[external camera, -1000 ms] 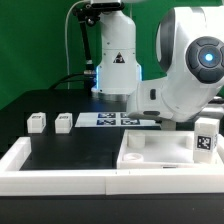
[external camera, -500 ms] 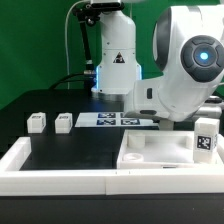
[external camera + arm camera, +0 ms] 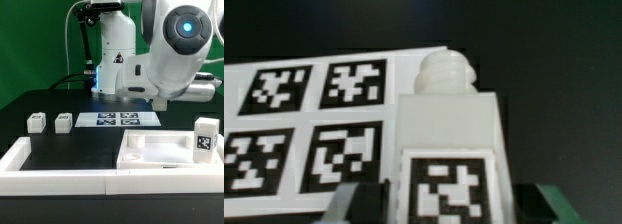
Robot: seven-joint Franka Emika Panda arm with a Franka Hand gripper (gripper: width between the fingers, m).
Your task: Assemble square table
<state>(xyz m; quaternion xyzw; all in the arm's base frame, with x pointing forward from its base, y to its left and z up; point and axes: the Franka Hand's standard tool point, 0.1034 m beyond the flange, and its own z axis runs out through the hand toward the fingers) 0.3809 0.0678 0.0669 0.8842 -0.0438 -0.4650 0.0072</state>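
The white square slab (image 3: 160, 152) lies at the exterior view's front right, with one tagged white leg (image 3: 206, 138) standing at its right edge. Two more legs (image 3: 37, 122) (image 3: 64, 121) lie on the black table at the left. In the wrist view my gripper (image 3: 452, 206) is shut on a fourth leg (image 3: 446, 120). Its tag faces the camera and its rounded tip points away, over the marker board (image 3: 304, 115). A finger (image 3: 359, 202) shows on each side of the leg. In the exterior view the arm's body (image 3: 170, 60) hides most of the gripper and this leg.
The marker board (image 3: 118, 119) lies behind the slab, in front of the robot base (image 3: 115, 70). A long white rim wall (image 3: 60, 172) runs along the front and left of the work area.
The arm has swung up and toward the exterior view's left. The other legs and the slab have not moved.
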